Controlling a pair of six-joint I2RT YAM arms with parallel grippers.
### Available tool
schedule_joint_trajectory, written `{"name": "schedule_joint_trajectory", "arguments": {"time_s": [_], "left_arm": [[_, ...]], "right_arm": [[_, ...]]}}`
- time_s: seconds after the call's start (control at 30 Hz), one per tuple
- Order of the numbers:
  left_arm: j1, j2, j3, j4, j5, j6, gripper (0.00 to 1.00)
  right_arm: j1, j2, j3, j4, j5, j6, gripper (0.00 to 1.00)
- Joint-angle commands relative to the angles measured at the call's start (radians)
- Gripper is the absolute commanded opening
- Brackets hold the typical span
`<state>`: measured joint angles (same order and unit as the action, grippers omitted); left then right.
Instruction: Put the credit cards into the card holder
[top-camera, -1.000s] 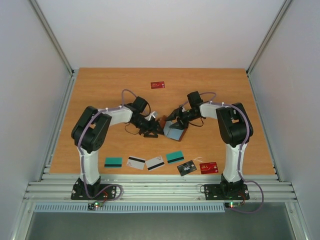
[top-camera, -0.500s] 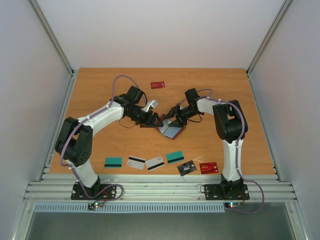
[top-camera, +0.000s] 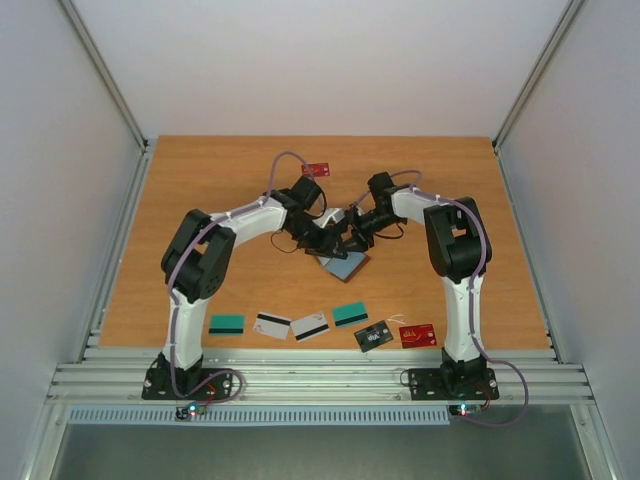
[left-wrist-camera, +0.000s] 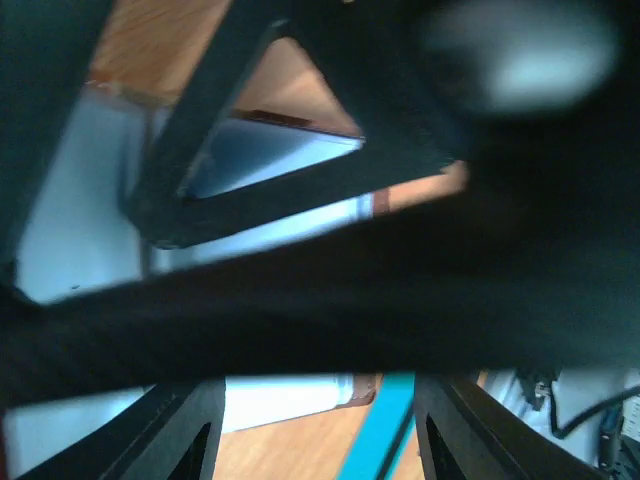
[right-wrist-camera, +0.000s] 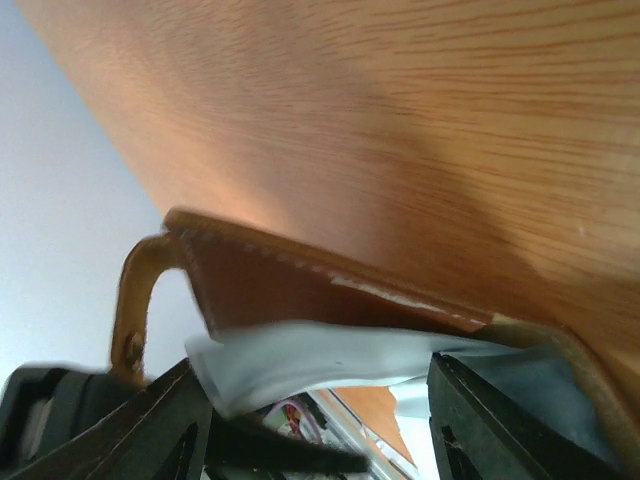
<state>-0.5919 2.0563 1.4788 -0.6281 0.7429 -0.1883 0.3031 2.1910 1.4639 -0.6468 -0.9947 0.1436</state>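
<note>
While the right claw (top-camera: 354, 237) is open at the brown wall of the card holder (top-camera: 345, 266), apparently to prop its grey-blue lining open just below its tips, the left claw (top-camera: 328, 238) crowds in opposite, probably to spread the pocket. Its jaws are partly spread. The credit cards (top-camera: 310, 327) all lie outside: six well behind both claws, one red card (top-camera: 316, 169) beyond them. Versus half a second back, the left claw has closed in and the holder has hardly shifted.
</note>
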Motion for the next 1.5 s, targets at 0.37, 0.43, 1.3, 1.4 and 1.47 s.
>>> {"name": "schedule_joint_trajectory", "arguments": {"time_s": [0.37,0.43,1.3,1.4,1.47], "left_arm": [[-0.009,0.095,0.001,0.104,-0.136,-0.031,0.54],[-0.009,0.105,-0.003,0.110,-0.138,-0.049,0.54],[-0.002,0.004,-0.200,0.113,-0.210,-0.364,0.47],[0.012,-0.020,-0.240,0.133,-0.173,-0.409,0.47],[0.026,-0.041,-0.268,0.142,-0.158,-0.425,0.47]], "right_arm": [[-0.051,-0.187,-0.025,-0.164,0.131,-0.059,0.69],[-0.052,-0.234,-0.093,-0.156,0.163,-0.045,0.70],[0.031,-0.270,-0.343,0.078,0.361,0.167,0.25],[0.029,-0.224,-0.275,0.065,0.353,0.097,0.22],[0.027,-0.183,-0.215,0.042,0.339,0.022,0.22]]}}
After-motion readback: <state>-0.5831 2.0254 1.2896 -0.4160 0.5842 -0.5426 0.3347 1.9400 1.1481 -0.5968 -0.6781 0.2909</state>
